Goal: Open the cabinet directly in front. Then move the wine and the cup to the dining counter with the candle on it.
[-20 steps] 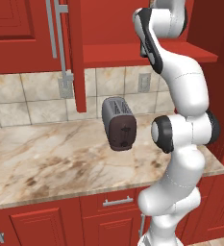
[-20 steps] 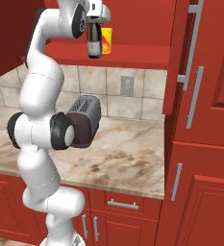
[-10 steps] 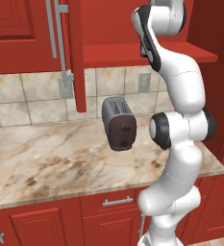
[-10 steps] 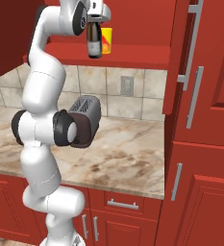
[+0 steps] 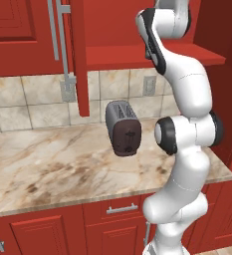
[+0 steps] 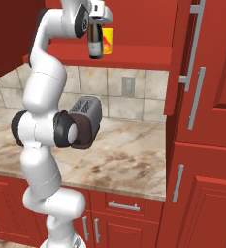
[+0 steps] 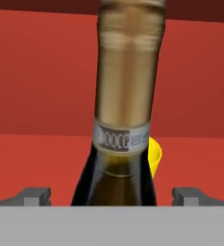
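Up at the open red cabinet, gripper spread wide on either side of the wine, fingertips level with the bottle's shoulder and clear of the glass, so nothing grasped. Bottle upright on the red inner shelf, gold-foiled neck rising up the middle of the hand view with a grey printed band at its base. Just behind and to the bottle's right, a sliver of the yellow cup; from the right base view, cup beside the bottle on the same shelf, whether touching cannot be told. Cabinet doors swung out, long silver handles showing. Below, a dark toaster on the marbled worktop, backed by beige tiles.
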